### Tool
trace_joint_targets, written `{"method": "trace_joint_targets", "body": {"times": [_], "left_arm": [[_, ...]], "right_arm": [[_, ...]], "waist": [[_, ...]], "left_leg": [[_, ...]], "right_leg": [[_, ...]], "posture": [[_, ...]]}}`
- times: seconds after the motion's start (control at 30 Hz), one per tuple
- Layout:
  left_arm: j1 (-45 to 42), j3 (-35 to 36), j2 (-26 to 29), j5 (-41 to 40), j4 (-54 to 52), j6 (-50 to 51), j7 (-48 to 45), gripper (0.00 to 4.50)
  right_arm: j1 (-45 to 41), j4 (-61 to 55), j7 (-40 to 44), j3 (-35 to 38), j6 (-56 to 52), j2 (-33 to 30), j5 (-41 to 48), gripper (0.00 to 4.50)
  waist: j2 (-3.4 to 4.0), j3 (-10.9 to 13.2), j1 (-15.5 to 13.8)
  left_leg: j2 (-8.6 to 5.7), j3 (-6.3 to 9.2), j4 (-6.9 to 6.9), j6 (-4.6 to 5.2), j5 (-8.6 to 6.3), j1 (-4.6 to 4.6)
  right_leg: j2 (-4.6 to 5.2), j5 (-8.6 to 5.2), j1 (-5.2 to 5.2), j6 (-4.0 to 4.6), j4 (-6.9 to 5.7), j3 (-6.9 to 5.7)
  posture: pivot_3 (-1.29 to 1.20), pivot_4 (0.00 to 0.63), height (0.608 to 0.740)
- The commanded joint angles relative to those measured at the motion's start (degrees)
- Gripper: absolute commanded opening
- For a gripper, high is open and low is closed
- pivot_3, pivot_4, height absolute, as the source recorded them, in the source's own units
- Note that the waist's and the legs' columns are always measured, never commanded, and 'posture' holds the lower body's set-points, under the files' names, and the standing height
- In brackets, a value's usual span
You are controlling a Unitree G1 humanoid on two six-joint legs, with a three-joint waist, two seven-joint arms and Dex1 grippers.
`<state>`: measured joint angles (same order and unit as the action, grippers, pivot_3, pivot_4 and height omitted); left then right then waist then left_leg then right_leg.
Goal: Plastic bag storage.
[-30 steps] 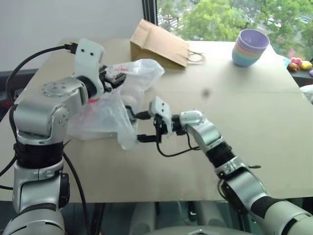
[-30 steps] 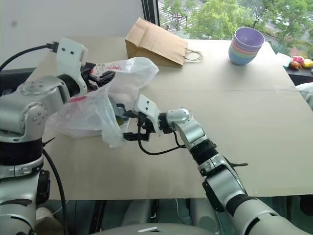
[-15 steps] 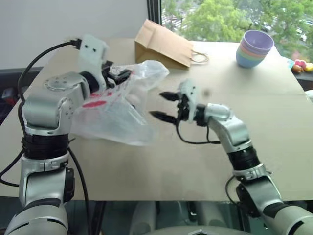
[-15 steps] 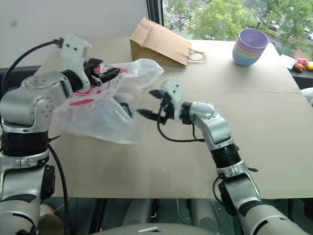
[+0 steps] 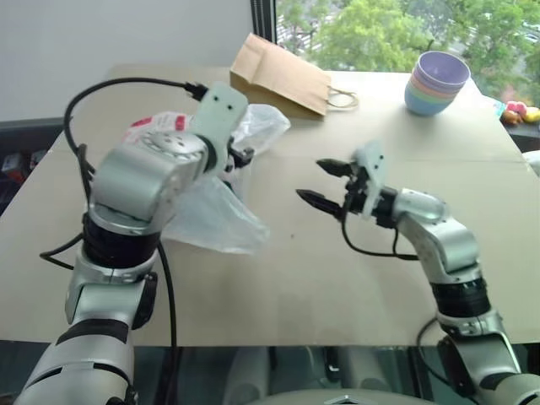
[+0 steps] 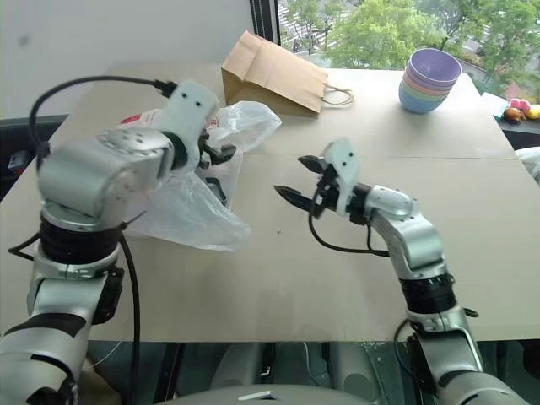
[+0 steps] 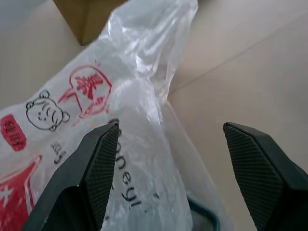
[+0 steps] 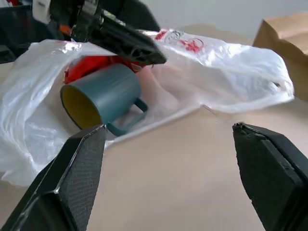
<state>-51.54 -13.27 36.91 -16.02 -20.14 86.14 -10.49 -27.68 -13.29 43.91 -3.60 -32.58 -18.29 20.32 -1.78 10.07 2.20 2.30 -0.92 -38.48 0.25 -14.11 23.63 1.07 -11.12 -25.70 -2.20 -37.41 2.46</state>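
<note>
Right wrist view: right end effector (image 6: 301, 178) wide open, empty, hovering over bare tabletop (image 5: 354, 278) w/ plenty of room near the front edge. Plastic bag (image 8: 211, 67) lies loose, unfolded, on the robot's left side; teal mug (image 8: 103, 96) on its side inside it. Left end effector (image 7: 168, 159) open astride the film, no pinch. Storage well under way, I'd say. Far edge: brown paper bag (image 5: 278, 74), 1 bowl stack (image 5: 434, 83).
</note>
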Motion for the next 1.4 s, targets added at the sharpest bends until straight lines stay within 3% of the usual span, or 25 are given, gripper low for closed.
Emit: {"method": "trace_joint_targets", "body": {"times": [0.03, 0.13, 0.3, 0.33, 0.37, 0.47, 0.5, 0.6, 0.7, 0.8, 0.93, 1.17, 1.23, 1.3, 1.4], "left_arm": [[0.2, -3.7, -0.2, 4.4, -0.1, -0.6, 3.1, 3.56], [0.6, -10.0, 0.8, 9.7, 2.3, -4.1, 6.3, 3.56], [1.1, -14.2, 0.4, 15.2, 5.6, -9.7, 7.4, 3.56], [1.5, -14.7, 0.3, 16.1, 6.8, -11.3, 7.4, 3.03], [1.7, -15.1, 0.2, 17.0, 7.8, -12.8, 7.3, 2.94], [2.0, -14.5, 0.0, 19.5, 11.6, -18.2, 6.9, 1.56], [2.1, -14.2, 0.0, 20.3, 12.6, -19.5, 6.5, 0.84], [2.3, -12.7, 1.0, 21.9, 15.8, -24.2, 5.0, 0.1], [3.0, -12.1, 1.8, 23.9, 15.9, -28.7, 3.8, 0.1], [5.0, -7.8, 1.5, 21.0, 11.5, -32.8, -1.0, 0.1], [11.0, 4.5, 1.0, 2.8, -3.2, -29.6, -18.5, 0.1], [17.8, 20.4, 9.9, -22.0, -17.9, -25.7, -39.0, 0.1], [16.6, 20.4, 11.4, -17.8, -15.3, -27.9, -35.4, 0.1], [14.5, 15.9, 15.0, -10.3, -10.7, -28.6, -30.9, 0.1], [11.5, 11.2, 15.6, -3.3, -7.7, -28.4, -24.3, 0.82]], "right_arm": [[0.8, -5.3, -1.0, 2.5, -1.4, -1.8, 2.6, 4.23], [2.9, -8.0, -2.1, 4.2, -2.3, -3.8, 3.6, 4.23], [5.1, -10.5, -2.6, 5.3, -2.4, -5.4, 5.3, 4.23], [5.5, -11.0, -2.4, 5.6, -2.0, -5.7, 5.7, 4.23], [5.8, -11.4, -2.2, 5.8, -1.6, -6.0, 6.1, 4.23], [7.2, -13.2, -0.5, 6.2, 1.9, -7.1, 6.6, 4.23], [7.5, -13.4, -0.4, 6.3, 3.1, -7.4, 6.3, 4.23], [9.1, -14.5, 1.0, 7.5, 7.6, -8.2, 6.7, 4.23], [10.2, -13.6, 1.2, 7.8, 9.3, -9.2, 6.4, 4.23], [10.7, -12.6, 1.2, 7.4, 10.3, -9.8, 6.0, 4.23], [11.0, -11.4, 1.3, 6.2, 12.2, -9.6, 5.5, 4.23], [9.6, -8.2, 2.8, 3.9, 15.0, -9.1, 5.0, 4.23], [8.5, -6.6, 3.1, 2.6, 15.9, -8.8, 3.9, 4.23], [7.7, -5.7, 3.2, 2.0, 16.5, -8.6, 3.5, 4.23], [6.5, -4.2, 3.1, 1.7, 17.0, -8.0, 3.3, 4.23]], "waist": [[0.0, 0.0, 0.0], [0.0, 0.0, -0.1], [0.0, 0.0, -0.2], [0.0, 0.0, -0.2], [0.0, 0.0, -0.3], [0.0, 0.0, -0.3], [0.0, 0.0, -0.3], [0.0, 0.0, -0.4], [0.0, 0.0, -0.4], [0.0, 0.0, -0.5], [0.0, 0.0, -0.4], [0.0, 0.0, 0.0], [0.0, 0.0, -0.1], [0.0, 0.0, -0.2], [0.0, 0.0, -0.3]], "left_leg": [[0.0, 0.0, 0.0, 0.0, 0.0, 0.0], [0.0, 0.02, 0.0, 0.0, 0.0, -0.01], [-0.01, -0.01, -0.01, 0.0, 0.0, 0.01], [-0.01, 0.0, -0.01, 0.0, 0.0, 0.01], [-0.01, 0.0, -0.01, 0.0, 0.0, 0.01], [-0.01, -0.01, -0.01, 0.0, 0.0, 0.01], [-0.01, 0.0, -0.01, 0.0, 0.0, 0.03], [-0.01, -0.01, -0.01, 0.0, 0.0, 0.03], [-0.01, -0.01, -0.01, 0.01, 0.0, 0.04], [-0.01, -0.03, -0.01, 0.01, 0.0, 0.04], [0.01, -0.06, -0.01, 0.0, 0.0, 0.05], [0.03, -0.08, -0.02, 0.02, 0.0, -0.06], [0.03, -0.07, -0.1, 0.02, 0.01, -0.08], [0.03, -0.07, -0.22, 0.02, 0.01, -0.14], [0.02, -0.07, -0.26, 0.03, 0.01, -0.32]], "right_leg": [[-0.01, 0.0, 0.0, 0.0, -0.01, 0.0], [-0.02, -0.01, 0.0, 0.01, -0.01, 0.0], [-0.01, 0.0, 0.0, 0.0, 0.02, 0.02], [-0.02, 0.0, 0.0, 0.0, 0.02, 0.01], [-0.01, 0.0, 0.0, 0.01, 0.02, 0.01], [-0.01, 0.0, 0.0, 0.0, 0.03, 0.01], [-0.01, -0.01, 0.0, 0.0, 0.04, 0.0], [-0.01, -0.01, 0.0, -0.01, 0.05, 0.01], [-0.01, -0.01, 0.0, -0.01, 0.08, 0.0], [0.0, -0.01, 0.0, -0.01, 0.08, 0.01], [0.0, 0.0, -0.01, 0.0, 0.08, 0.03], [-0.01, -0.13, 0.02, -0.19, 0.02, 0.05], [-0.03, -0.16, 0.06, -0.22, -0.02, 0.05], [-0.04, -0.16, 0.17, -0.24, -0.04, 0.05], [-0.08, -0.22, 0.36, -0.16, -0.04, 0.1]], "posture": [[0.0, 0.15, 0.74], [0.0, 0.15, 0.74], [0.0, 0.15, 0.74], [0.0, 0.15, 0.74], [0.0, 0.15, 0.74], [0.0, 0.15, 0.74], [0.0, 0.15, 0.74], [0.0, 0.15, 0.74], [0.0, 0.15, 0.74], [0.0, 0.15, 0.74], [0.0, 0.15, 0.74], [0.0, 0.15, 0.74], [0.0, 0.15, 0.74], [0.0, 0.15, 0.74], [0.0, 0.15, 0.74]]}}
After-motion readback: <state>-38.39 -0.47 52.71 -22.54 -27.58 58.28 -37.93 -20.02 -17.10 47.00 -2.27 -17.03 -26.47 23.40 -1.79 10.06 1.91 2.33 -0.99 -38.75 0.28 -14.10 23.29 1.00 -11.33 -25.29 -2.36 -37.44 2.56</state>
